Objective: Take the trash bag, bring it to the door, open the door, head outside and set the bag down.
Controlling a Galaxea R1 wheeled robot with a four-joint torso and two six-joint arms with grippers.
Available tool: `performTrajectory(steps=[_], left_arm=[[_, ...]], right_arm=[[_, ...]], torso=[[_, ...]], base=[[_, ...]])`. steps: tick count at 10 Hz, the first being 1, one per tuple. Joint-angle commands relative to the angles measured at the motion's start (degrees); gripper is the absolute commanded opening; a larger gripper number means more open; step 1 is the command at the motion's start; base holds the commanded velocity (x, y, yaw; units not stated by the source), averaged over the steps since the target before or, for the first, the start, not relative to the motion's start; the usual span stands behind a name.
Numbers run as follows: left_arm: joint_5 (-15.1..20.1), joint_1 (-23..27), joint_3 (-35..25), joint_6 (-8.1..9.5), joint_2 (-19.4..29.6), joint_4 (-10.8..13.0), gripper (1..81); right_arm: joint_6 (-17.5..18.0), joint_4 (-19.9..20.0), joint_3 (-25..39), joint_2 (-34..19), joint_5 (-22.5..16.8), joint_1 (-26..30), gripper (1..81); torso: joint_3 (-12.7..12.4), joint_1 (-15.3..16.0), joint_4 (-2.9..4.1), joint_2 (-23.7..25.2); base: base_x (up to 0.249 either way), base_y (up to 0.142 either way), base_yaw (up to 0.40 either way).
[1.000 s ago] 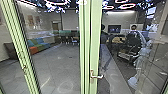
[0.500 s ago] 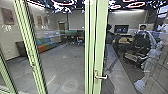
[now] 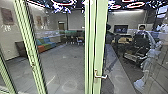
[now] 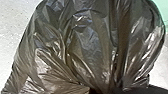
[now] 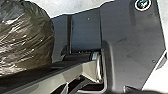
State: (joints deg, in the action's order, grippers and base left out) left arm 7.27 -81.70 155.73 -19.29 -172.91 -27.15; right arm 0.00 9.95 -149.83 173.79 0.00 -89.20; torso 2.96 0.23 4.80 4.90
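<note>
Bag (image 4: 87, 47) close to the robot's base (image 5: 127, 42), glass (image 3: 60, 55) ahead

The bag is dark, shiny and translucent, bulging wide and drawn into tight folds at one end, near the base, with pale ground (image 5: 80, 6) beyond. Whether it touches the base, or its underside is on the ground, I cannot tell. Nor can I tell whether the left gripper or the right gripper is open or closed, or whether either grips the bag.

In front of the robot, the glass has pale green framing. A metal handle (image 3: 100, 76) sits on the near upright (image 3: 100, 45), its lever pointing right; another upright (image 3: 31, 50) leans to the left.

Through the glass, an orange, green and blue sofa (image 3: 46, 43) stands far left, below pictures (image 3: 39, 21) on the wall. Chairs (image 3: 80, 40) stand at the far end of the grey floor (image 3: 60, 67). To the right are a black chair (image 3: 140, 40), a person (image 3: 142, 28) behind it, and a wall screen (image 3: 121, 29) farther off. Rings of light (image 3: 135, 4) show overhead.
</note>
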Motion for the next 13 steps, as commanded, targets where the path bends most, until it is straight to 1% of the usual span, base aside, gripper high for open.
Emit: performTrajectory(steps=[1,2,5,6,7,9,11,13], left_arm=[[3.8,4.0,-0.4,-0.31,0.5,-0.4,1.0],[3.9,4.0,-0.4,-0.23,0.6,-0.4,1.0],[3.9,4.0,-0.4,-0.23,0.6,-0.3,1.0],[3.9,4.0,-0.4,-0.23,0.6,-0.3,1.0],[3.9,4.0,-0.4,-0.23,0.6,-0.4,1.0],[3.8,4.0,-0.4,-0.23,0.7,-0.6,1.0],[3.8,4.0,-0.5,-0.23,0.7,-0.6,1.0],[3.8,4.0,-0.5,-0.23,0.7,-0.7,1.0]], right_arm=[[-0.4,-0.2,10.5,-5.3,-0.1,1.5,81.1],[-0.4,-0.2,17.1,-9.1,1.0,1.3,81.1],[-0.4,-0.3,30.3,-16.7,2.1,1.3,81.1],[-0.4,-0.1,33.7,-18.7,2.7,1.3,81.1],[-0.3,0.2,35.1,-19.9,3.3,1.3,81.1],[0.1,0.4,35.0,-21.8,3.6,1.3,81.1],[0.1,0.6,36.2,-23.5,3.7,1.3,81.1],[0.2,0.6,39.6,-25.8,4.5,1.3,81.1]], torso=[[0.0,0.0,0.0,0.0],[0.0,0.0,0.0,0.0],[0.0,0.0,0.0,0.0],[0.0,0.0,0.0,0.0],[0.0,0.0,0.0,0.0],[0.0,0.0,0.0,0.0],[0.0,0.0,0.0,0.0],[0.0,-0.2,0.0,0.1]], base=[[0.0,0.0,0.0],[0.0,0.0,0.0],[0.0,0.0,0.0],[0.0,0.0,0.0],[0.0,0.0,0.0],[0.0,0.0,0.0],[0.08,0.0,0.0],[0.117,0.0,0.0]])
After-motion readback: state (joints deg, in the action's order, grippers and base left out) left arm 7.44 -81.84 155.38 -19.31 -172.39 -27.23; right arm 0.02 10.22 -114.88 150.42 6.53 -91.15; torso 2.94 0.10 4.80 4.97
